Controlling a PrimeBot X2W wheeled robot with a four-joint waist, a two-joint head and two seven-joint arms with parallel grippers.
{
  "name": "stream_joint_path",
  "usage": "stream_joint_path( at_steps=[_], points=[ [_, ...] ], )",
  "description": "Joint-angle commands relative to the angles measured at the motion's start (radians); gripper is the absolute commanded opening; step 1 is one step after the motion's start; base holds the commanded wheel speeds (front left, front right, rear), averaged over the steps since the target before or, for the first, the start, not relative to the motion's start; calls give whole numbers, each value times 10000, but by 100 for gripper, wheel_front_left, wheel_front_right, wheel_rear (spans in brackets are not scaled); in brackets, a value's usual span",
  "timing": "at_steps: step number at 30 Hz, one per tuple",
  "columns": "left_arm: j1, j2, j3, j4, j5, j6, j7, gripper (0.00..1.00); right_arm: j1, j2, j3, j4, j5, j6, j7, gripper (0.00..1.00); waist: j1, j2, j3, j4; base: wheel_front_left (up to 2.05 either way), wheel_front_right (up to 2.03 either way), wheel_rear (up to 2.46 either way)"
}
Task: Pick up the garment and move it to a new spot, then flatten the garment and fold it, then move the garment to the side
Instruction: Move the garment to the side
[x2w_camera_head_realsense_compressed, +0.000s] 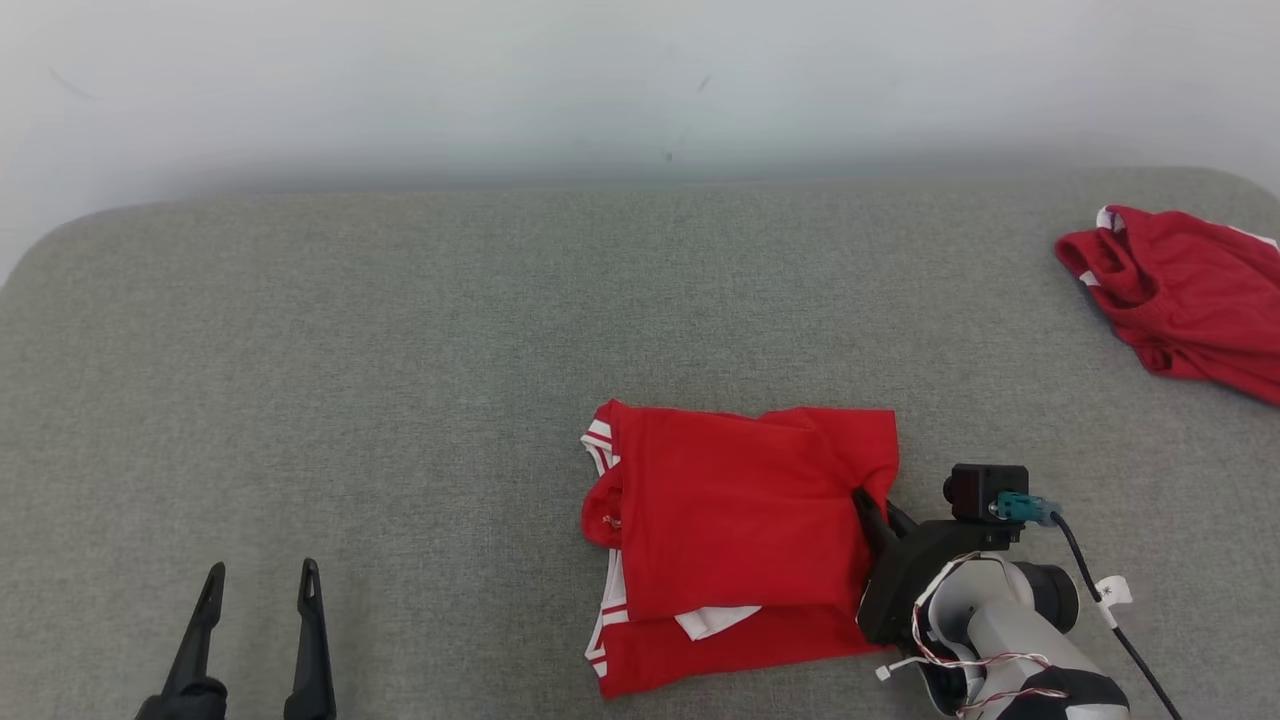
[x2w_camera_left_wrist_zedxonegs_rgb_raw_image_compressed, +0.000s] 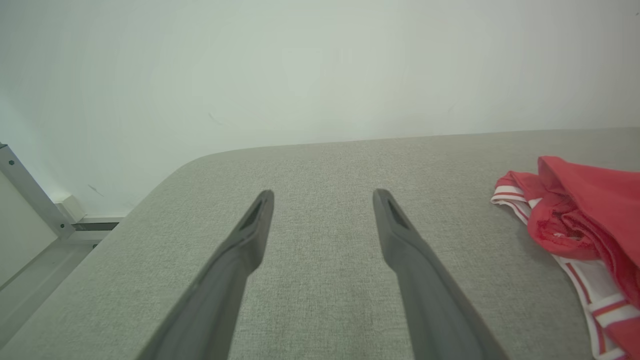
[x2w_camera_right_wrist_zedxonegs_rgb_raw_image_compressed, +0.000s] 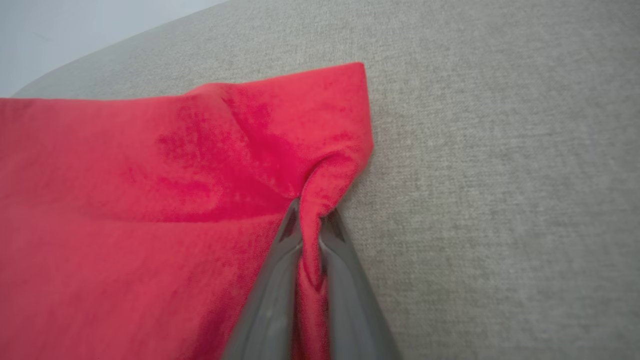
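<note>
Two arms share this moment unequally. At the front left corner of the surface (x2w_camera_head_realsense_compressed: 400, 350), our left gripper (x2w_camera_head_realsense_compressed: 262, 567) hangs with its fingers (x2w_camera_left_wrist_zedxonegs_rgb_raw_image_compressed: 250, 235) spread wide over bare grey, holding nothing and well apart from the work.

Right of centre, near the front edge, the red garment (x2w_camera_head_realsense_compressed: 740, 520) lies folded into a near-square packet, with white-striped hems (x2w_camera_head_realsense_compressed: 600, 440) on its left side.

Our right gripper (x2w_camera_head_realsense_compressed: 872, 505) is by far the nearer one. It reaches in across the packet's right side, with fingers (x2w_camera_right_wrist_zedxonegs_rgb_raw_image_compressed: 272, 300) low and pointing left and away, narrowed onto a ridge of red cloth just short of the far right corner. Its pale forearm (x2w_camera_head_realsense_compressed: 1000, 620) rises from the front right.

We judge a sideways carry falls to this arm, likely rightward, where a second red garment (x2w_camera_head_realsense_compressed: 1190, 300) lies crumpled at the far right edge.
</note>
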Motion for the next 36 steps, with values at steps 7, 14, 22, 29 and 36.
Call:
stream_joint_path(
  at_steps=[7, 14, 22, 29, 36],
  points=[
    [-275, -20, -86, -114, -15, 51, -28, 100, -1034, -563, 968, -314, 555, -33, -228, 0, 0, 0, 428, -289, 0, 0, 0],
    [-811, -3, -327, -253, 102, -6, -28, 100, -2628, -1568, 1596, -738, 897, -33, -12, 0, 0, 0, 1494, -627, 0, 0, 0],
    [-1683, 250, -499, -398, 264, -70, -27, 100, -4330, -2953, 2041, -1200, 1321, -33, 159, 0, 0, 0, 3141, -1189, 0, 0, 0],
    [-2301, 637, -487, -818, 530, 13, -8, 100, -5826, -4350, 2465, -1559, 1654, -33, 214, 0, 0, 0, 4600, -2055, 0, 0, 0],
    [-2539, 1135, -431, -1471, 718, 36, 398, 100, -6819, -5371, 2668, -1630, 2358, -33, 355, 0, 0, 0, 5368, -2940, 0, 0, 0]
  ],
)
